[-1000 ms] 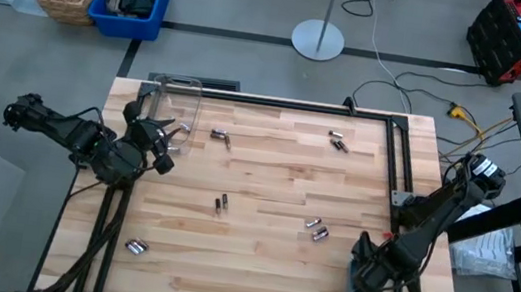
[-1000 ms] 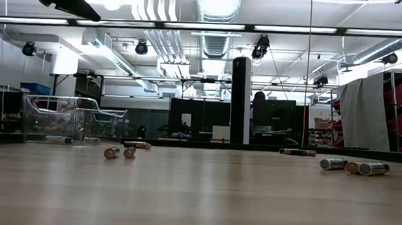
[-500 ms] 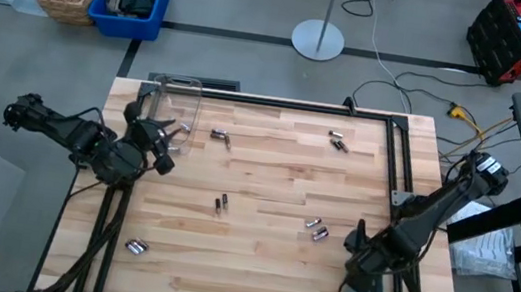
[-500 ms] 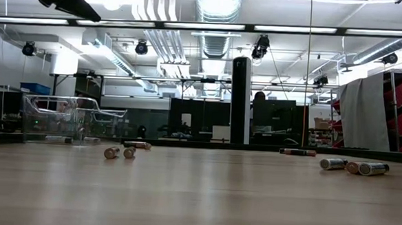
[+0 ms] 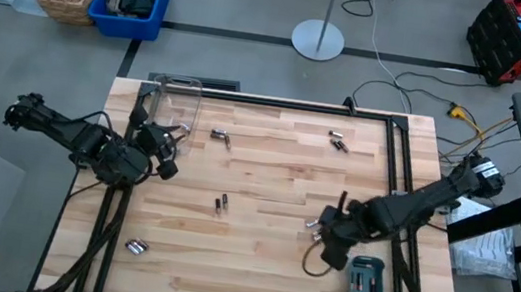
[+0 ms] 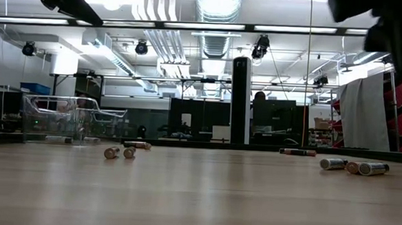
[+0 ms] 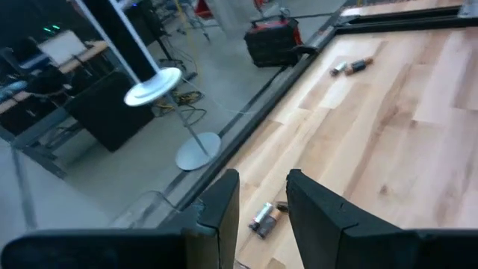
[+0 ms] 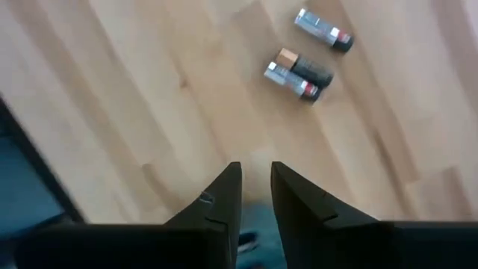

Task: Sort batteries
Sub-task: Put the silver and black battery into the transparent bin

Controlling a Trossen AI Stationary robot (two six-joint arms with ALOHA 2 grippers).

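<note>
**Batteries scattered on a wooden table, both arms low over it**

Small cylindrical batteries are lying loose across the pale wooden table [image 5: 256, 256]. A cluster of three [image 5: 315, 228] is sitting right of centre; a small pair [image 5: 223, 203] is lying near the middle; another three are resting toward the far left; one more pair [image 5: 339, 140] is lying near the far right edge; and two [image 5: 135, 247] are sitting alone at the near left.

The right gripper [image 5: 332, 257] is hanging just beside the three-battery cluster, on its near side. Its fingers [image 8: 222, 196] are standing slightly parted with nothing between them, and three batteries [image 8: 301, 73] are lying ahead of them.

The left gripper [image 5: 165, 149] is hovering at the table's far left, with narrowly parted, empty fingers [image 7: 224, 202].

A clear plastic box [image 5: 173, 102] is standing at the far left corner, just beyond the left gripper; its contents are hard to make out. A teal tray [image 5: 367, 284] is resting at the near right edge, apparently holding a few cells.
</note>
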